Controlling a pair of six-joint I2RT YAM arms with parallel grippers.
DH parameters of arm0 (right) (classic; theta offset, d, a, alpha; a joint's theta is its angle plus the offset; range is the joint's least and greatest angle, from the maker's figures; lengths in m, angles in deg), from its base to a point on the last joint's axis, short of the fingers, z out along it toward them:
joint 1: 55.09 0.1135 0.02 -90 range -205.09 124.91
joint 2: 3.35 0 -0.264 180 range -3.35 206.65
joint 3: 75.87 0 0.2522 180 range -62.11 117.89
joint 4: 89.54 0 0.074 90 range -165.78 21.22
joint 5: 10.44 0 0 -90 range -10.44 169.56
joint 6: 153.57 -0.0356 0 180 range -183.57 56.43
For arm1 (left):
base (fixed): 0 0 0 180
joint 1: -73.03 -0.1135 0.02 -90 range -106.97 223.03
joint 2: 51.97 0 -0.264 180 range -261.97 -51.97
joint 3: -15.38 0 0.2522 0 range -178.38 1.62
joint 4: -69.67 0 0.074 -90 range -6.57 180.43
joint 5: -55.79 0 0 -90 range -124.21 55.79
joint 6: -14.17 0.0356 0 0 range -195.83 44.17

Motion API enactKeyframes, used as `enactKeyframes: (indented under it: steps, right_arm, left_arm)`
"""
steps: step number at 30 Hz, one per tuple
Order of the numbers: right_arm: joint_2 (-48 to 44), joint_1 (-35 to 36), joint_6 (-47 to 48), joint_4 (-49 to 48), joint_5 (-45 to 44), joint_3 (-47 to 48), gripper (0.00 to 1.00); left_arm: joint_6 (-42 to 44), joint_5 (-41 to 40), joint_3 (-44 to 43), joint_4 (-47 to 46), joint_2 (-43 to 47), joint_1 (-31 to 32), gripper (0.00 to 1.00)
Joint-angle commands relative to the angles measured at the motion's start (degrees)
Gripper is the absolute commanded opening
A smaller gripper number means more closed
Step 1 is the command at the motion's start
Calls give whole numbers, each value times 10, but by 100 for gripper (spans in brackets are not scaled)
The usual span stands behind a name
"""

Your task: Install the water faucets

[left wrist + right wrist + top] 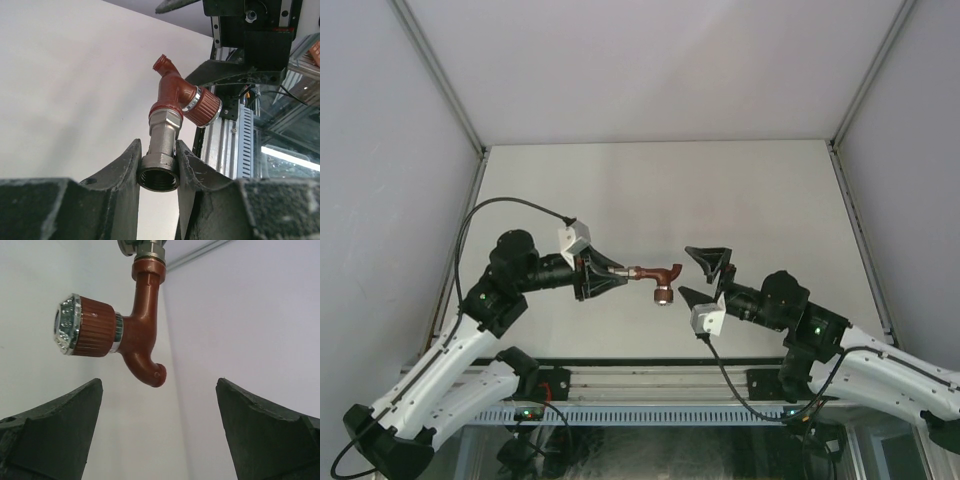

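At the left end of the faucet [660, 273], left pincer [620, 272] is clamped tight on its grey metal fitting [161, 135], faucet held above tabletop [720, 190]. Just right of faucet, right pincer [686, 271] gapes wide, empty, not touching.

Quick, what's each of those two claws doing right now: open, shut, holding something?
Left gripper: shut on the grey-silver metal fitting joined to the red-brown angled tap body.
Right gripper: open, holding nothing, apart from the tap.
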Motion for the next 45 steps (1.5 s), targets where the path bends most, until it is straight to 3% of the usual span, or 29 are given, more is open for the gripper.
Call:
enactKeyframes:
  steps: [1,13,25,33,36,39,45]
  right_arm:
    - [8,20,95,-55,-49,-3,93]
    - [53,58,45,-151,7,-24,81]
    - [64,67,27,-236,13,-61,78]
    - [52,74,10,-271,-7,-76,51]
    - [43,75,5,-276,-10,-76,38]
    - [31,77,-33,-289,-19,-76,16]
    - [5,69,-142,-298,-21,-73,7]
  left_arm:
    - [-20,17,-28,-21,1,2,0]
    - [-87,23,-18,-73,-6,2,0]
    - [-123,36,-10,-99,-3,2,0]
    - [-143,30,-9,-110,-6,2,0]
    - [-149,28,-8,-117,-10,2,0]
    - [-143,37,-6,-124,-13,2,0]
    - [-114,50,9,-124,-4,2,0]
